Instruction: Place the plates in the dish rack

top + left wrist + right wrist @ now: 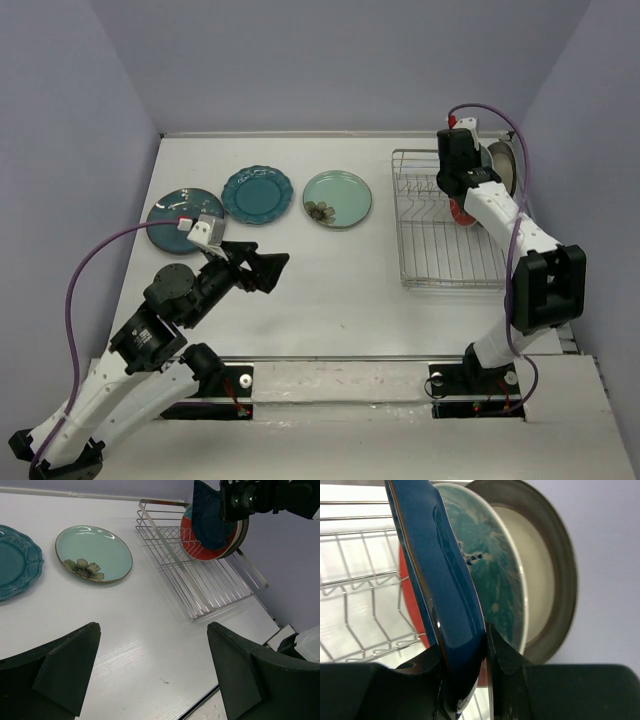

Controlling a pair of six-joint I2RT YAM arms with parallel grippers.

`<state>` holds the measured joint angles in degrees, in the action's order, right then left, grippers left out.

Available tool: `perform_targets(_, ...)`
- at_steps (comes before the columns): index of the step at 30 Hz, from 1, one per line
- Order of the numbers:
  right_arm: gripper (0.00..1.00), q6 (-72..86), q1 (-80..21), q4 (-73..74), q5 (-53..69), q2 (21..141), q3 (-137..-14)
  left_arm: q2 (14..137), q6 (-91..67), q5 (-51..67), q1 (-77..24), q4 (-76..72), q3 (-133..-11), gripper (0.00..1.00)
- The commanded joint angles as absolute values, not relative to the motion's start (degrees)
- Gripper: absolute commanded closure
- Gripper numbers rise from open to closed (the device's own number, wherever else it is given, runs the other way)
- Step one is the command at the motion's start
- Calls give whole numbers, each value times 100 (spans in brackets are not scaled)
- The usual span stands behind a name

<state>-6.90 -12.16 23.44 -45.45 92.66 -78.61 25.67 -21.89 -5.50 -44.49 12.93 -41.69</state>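
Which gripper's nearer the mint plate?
Left. Left gripper, open, is short of the mint plate; right gripper is at the dish rack, shut on the dark blue plate.

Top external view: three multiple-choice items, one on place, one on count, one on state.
1. The dish rack sits at the table's: A) left side B) centre C) right side
2. Plates lying flat on the table: A) one B) three C) five
3. The right gripper is: A) shut on the dark blue plate B) open, empty C) shut on a cup

C, the rack stands before the right arm.
B, dark teal plate, scalloped plate and mint plate.
A, both fingers pinch its rim.
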Motion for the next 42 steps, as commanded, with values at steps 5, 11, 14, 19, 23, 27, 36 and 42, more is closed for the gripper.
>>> perform_targets(5, 93, -18, -976, 1810, -3763, 9527, -7831, 2707, -2074, -448, -4342, 1090, -4148, 1)
perform_targets(11, 93, 491, -563, 1635, -2674, 9633, -7524, 2874, -2074, -387, -4298, 1072, -4140, 1)
perform_targets(14, 93, 624, -335, 1635, -1751, 9712, -7453, 2953, -2092, -387, -4280, 1055, -4140, 1)
perform_targets(19, 82, 571, -334, 1652, -1748, 9765, -7357, 3164, -2162, -553, -4245, 1116, -4148, 1)
perform_targets(23, 31, 816, -334, 1705, -1968, 9520, -7356, 3489, -2311, -633, -4210, 1178, -4184, 1)
perform_targets(27, 16, 1019, -334, 1872, -1742, 9055, -7418, 3866, -2565, -624, -4184, 1117, -4201, 1)
perform_targets(36, 10, 1432, -825, 1863, -1195, 7569, -7155, 4804, -3392, -755, -4166, 45, -3762, 1)
perform_targets(42, 11, 1941, -1536, 1153, -335, 6391, -5937, 6368, -3603, -1351, -4157, -799, -4016, 8)
